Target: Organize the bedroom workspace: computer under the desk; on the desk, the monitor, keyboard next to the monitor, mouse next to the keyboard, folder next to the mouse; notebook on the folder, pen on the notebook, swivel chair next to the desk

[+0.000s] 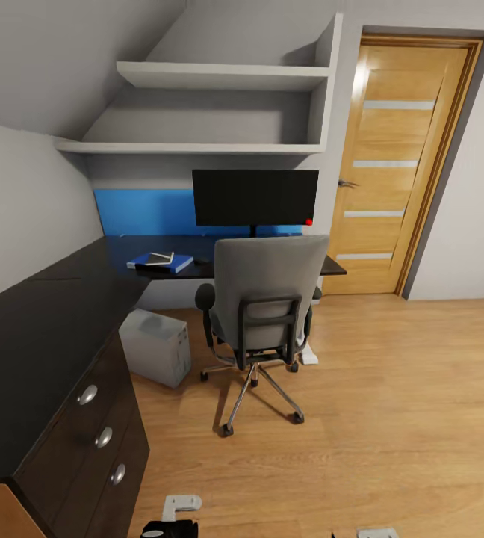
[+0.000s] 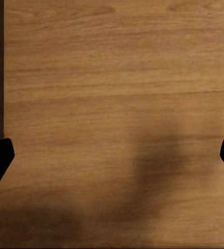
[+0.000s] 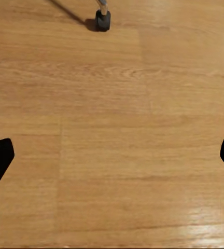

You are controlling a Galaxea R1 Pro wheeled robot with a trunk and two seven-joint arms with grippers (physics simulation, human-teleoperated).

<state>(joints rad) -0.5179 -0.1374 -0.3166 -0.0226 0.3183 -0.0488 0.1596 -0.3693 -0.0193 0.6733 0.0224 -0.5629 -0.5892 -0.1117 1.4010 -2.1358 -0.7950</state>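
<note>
The black monitor [image 1: 255, 196] stands on the dark L-shaped desk [image 1: 40, 329] at the back. A grey swivel chair [image 1: 268, 295] faces the desk with its back to me, hiding its seat. A flat blue book-like thing [image 1: 160, 261] with a lighter sheet on top lies on the desk left of the chair. The pale grey computer [image 1: 156, 346] sits on the floor at the desk's edge. A small white thing [image 1: 308, 355] lies on the floor by the chair's right side. My left gripper [image 2: 112, 161] and right gripper [image 3: 112, 161] hang open over bare wood floor, holding nothing.
The desk's near wing has drawers with round knobs [image 1: 104, 437] at my left. A wooden door [image 1: 399, 164] stands shut at the right. Two wall shelves [image 1: 219, 75] hang above the desk. A chair caster [image 3: 102, 21] shows ahead of the right gripper. Open wood floor [image 1: 391, 418] lies to the right.
</note>
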